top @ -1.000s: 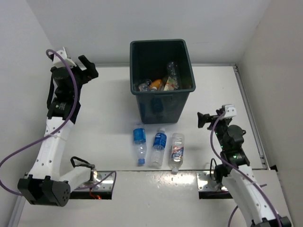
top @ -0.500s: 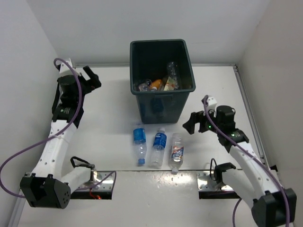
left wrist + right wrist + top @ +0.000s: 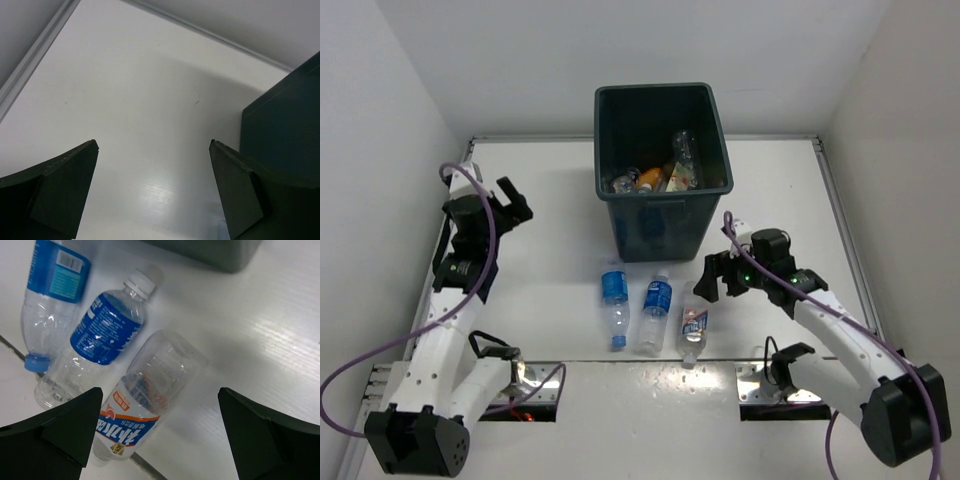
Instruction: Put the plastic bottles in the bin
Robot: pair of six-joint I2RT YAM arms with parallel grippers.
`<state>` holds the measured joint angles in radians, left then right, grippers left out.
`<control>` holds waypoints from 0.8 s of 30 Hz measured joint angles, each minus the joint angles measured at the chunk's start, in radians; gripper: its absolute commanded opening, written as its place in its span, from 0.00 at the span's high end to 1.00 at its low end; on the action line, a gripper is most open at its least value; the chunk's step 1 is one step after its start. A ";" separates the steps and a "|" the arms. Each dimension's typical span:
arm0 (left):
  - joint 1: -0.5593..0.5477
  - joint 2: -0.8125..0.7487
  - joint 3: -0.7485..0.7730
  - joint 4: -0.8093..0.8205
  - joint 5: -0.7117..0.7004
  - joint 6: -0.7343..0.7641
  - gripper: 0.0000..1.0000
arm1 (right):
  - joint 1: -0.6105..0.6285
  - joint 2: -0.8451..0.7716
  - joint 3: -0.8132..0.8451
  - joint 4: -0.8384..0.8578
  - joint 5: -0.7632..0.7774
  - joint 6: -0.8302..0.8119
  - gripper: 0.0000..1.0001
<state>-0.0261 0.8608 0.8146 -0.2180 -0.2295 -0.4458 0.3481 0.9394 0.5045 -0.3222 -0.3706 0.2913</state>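
Three clear plastic bottles lie side by side on the white table in front of the bin (image 3: 705, 175): a blue-labelled one (image 3: 613, 303), a second blue-labelled one (image 3: 656, 311) and a white-labelled one (image 3: 693, 322). My right gripper (image 3: 708, 283) is open and hangs just above and right of the white-labelled bottle (image 3: 145, 400), which lies between its fingers in the right wrist view; both blue bottles (image 3: 52, 300) (image 3: 107, 332) show there too. My left gripper (image 3: 512, 200) is open and empty over bare table left of the bin (image 3: 285, 125).
The bin holds several discarded items, among them an orange bottle (image 3: 648, 178) and clear bottles (image 3: 685, 155). White walls close in the table on the left, back and right. A seam (image 3: 650, 362) runs across the table just near of the bottles.
My right gripper has swung left and down from the right side to just above the white-labelled bottle. My left gripper has drawn back and down from the far left corner.
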 measured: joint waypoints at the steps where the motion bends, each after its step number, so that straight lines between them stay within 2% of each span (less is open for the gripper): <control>1: 0.000 -0.019 -0.023 -0.008 -0.002 0.003 0.00 | 0.001 0.007 -0.008 0.001 -0.001 0.008 0.00; 6: 0.000 -0.123 -0.128 -0.050 -0.018 0.028 0.00 | 0.038 0.076 -0.027 0.006 0.003 0.035 0.00; 11: 0.000 -0.160 -0.145 -0.089 -0.042 0.047 0.00 | 0.117 0.151 -0.036 0.029 0.003 0.053 0.00; 24: 0.000 -0.244 -0.173 -0.148 -0.105 0.071 0.00 | 0.117 0.320 -0.034 0.090 0.013 0.109 0.02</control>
<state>-0.0261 0.6170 0.6418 -0.3660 -0.3347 -0.3744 0.4648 1.2594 0.4706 -0.2325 -0.3580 0.4007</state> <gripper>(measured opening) 1.000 0.995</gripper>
